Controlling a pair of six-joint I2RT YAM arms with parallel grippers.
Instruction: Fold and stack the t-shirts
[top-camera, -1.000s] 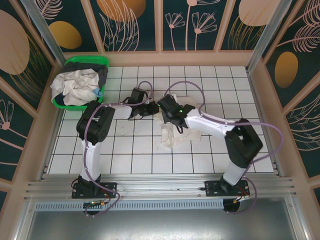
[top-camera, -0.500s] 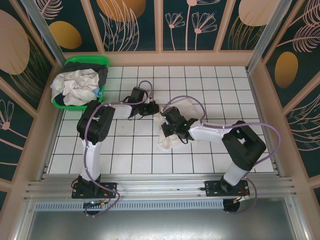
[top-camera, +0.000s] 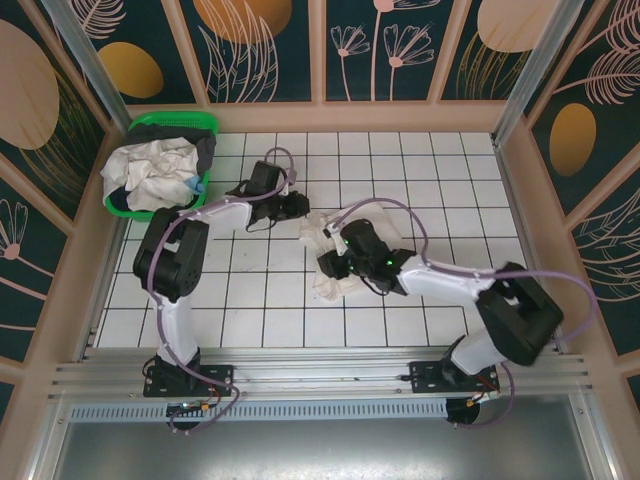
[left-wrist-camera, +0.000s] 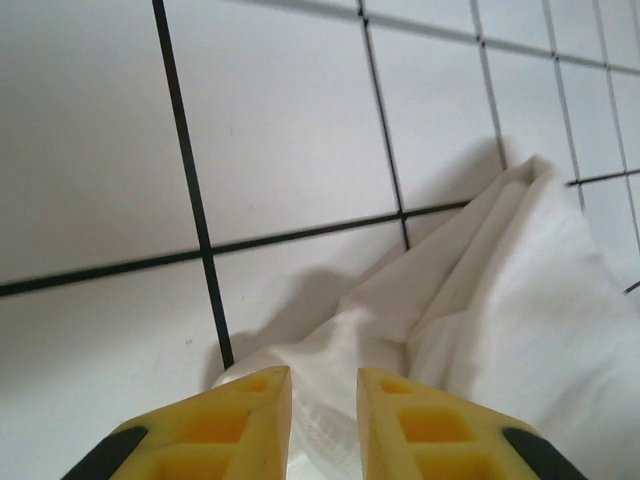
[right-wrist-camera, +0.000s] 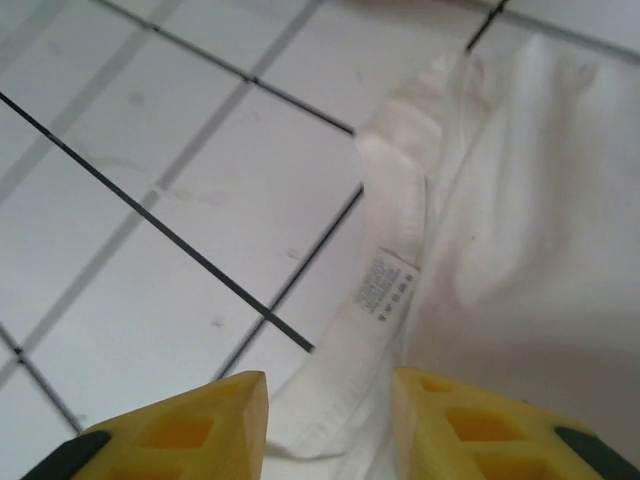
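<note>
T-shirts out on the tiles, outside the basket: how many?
1: a crumpled t-shirt in the middle of the table. The green basket at the far-left corner holds a heap of cloth; any shirts in it can't be counted.

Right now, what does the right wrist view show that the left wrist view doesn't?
Right wrist: the t-shirt's collar band with its small label. Left wrist: a raised cloth fold casting a shadow on the table. Both: white shirt on gridded tiles, with parted yellow fingers over it.
</note>
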